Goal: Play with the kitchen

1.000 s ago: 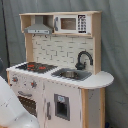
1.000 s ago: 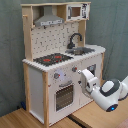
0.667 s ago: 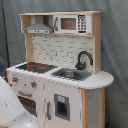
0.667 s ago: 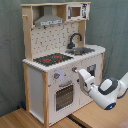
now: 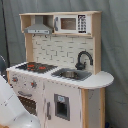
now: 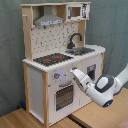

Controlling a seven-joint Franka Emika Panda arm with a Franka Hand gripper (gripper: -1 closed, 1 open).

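The kitchen (image 5: 60, 75) (image 6: 60, 60) is a tall white and pale-wood toy with a black-red stovetop (image 6: 52, 58) (image 5: 34, 66), a black faucet (image 5: 84, 57) (image 6: 75, 39) over a sink (image 5: 70, 74), a grey hood (image 5: 39, 27) and a small microwave (image 5: 72, 23). In the second exterior view my gripper (image 6: 75, 74) reaches in from the second exterior view's right. Its tip is at the front panel beside the knobs (image 6: 57, 76), just above the windowed oven door (image 6: 64, 96). A white part of the arm (image 5: 12, 107) fills the first exterior view's lower left.
A grey curtain (image 5: 115, 50) hangs behind the kitchen. A wooden floor (image 6: 30, 120) lies in front of it. The arm's white wrist with a blue light (image 6: 106, 86) hovers by the cupboard door (image 6: 91, 72) at the second exterior view's right.
In the second exterior view the arm has stretched further left and slightly up, bringing the gripper from beside the oven up to the knob panel.
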